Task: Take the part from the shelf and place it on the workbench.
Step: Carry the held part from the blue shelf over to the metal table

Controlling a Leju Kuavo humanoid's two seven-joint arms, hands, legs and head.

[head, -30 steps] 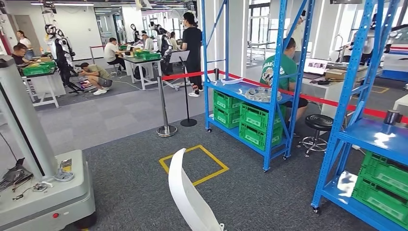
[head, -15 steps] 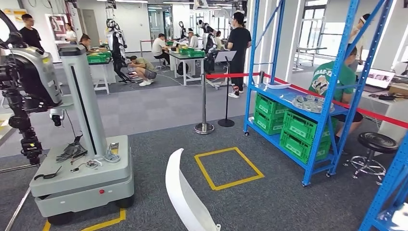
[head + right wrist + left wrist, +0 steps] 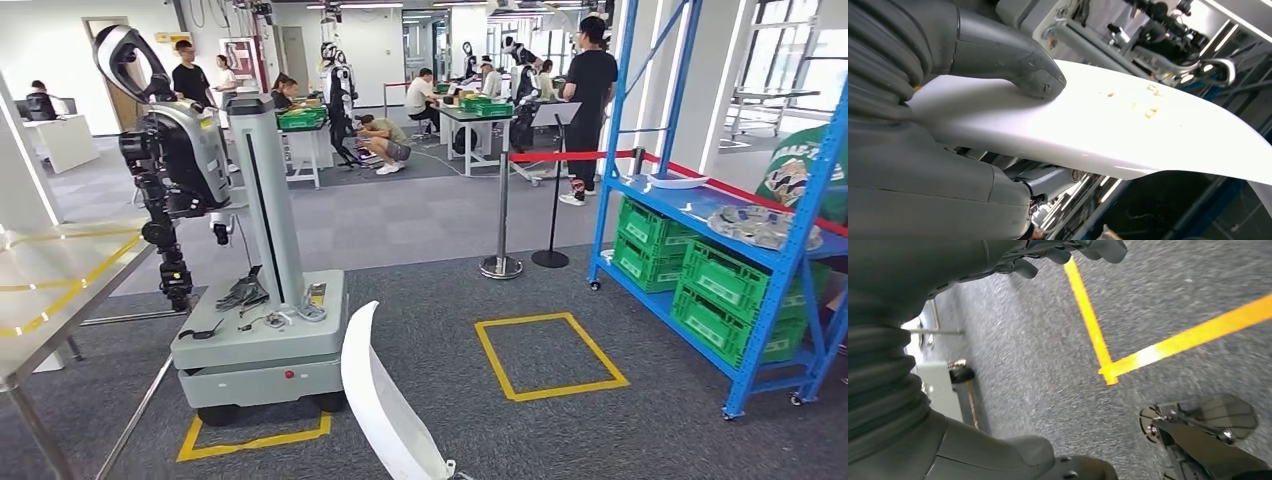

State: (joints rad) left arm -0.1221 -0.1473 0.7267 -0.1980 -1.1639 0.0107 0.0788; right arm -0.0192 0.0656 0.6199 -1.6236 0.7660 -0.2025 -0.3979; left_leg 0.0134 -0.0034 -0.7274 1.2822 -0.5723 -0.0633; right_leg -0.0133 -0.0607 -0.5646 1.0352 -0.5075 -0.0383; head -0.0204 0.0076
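We see the right hand (image 3: pixel 973 95) gripping the white curved part (image 3: pixel 385 405), thumb pressed flat on its broad face; in the head view the part rises from 6 o'clock, tip upward. The left hand (image 3: pixel 1013 255) hangs over grey carpet with yellow floor tape (image 3: pixel 1098 335), fingers open and holding nothing. A grey wheeled robot base (image 3: pixel 265 350) stands at 9 o'clock of the part, the blue shelf (image 3: pixel 740 240) at 3 o'clock

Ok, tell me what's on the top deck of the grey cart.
On the grey cart stand a tall grey column with a dark arm, plus loose tools and cables at its foot. Whatever lies behind the column is hidden.
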